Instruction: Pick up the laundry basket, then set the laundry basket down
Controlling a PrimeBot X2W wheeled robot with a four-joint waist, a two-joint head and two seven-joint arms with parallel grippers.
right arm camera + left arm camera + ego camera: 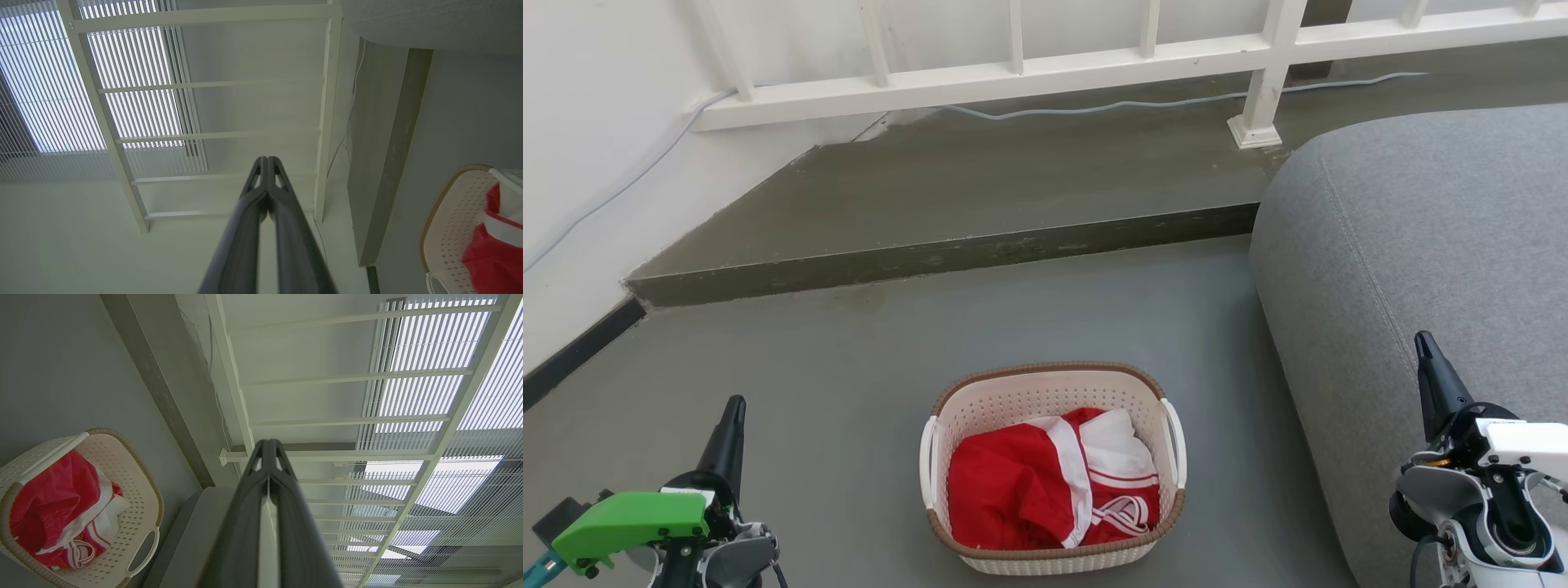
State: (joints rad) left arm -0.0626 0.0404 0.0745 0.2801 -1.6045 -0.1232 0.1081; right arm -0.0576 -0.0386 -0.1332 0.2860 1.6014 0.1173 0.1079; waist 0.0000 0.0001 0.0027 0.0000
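The laundry basket is cream-white and perforated, with a brown rim and white side handles. It stands on the grey floor at the lower centre of the head view, holding a red and white garment. My left gripper is at the lower left, well left of the basket, shut and empty. Over at the lower right my right gripper is shut and empty too, in front of the sofa. The left wrist view has the laundry basket at its lower left, behind the closed fingertips. In the right wrist view the laundry basket is at the right edge.
A grey sofa fills the right side, close to the basket. Behind the basket a raised concrete step crosses the floor, with a white railing and a cable beyond. A white wall bounds the left.
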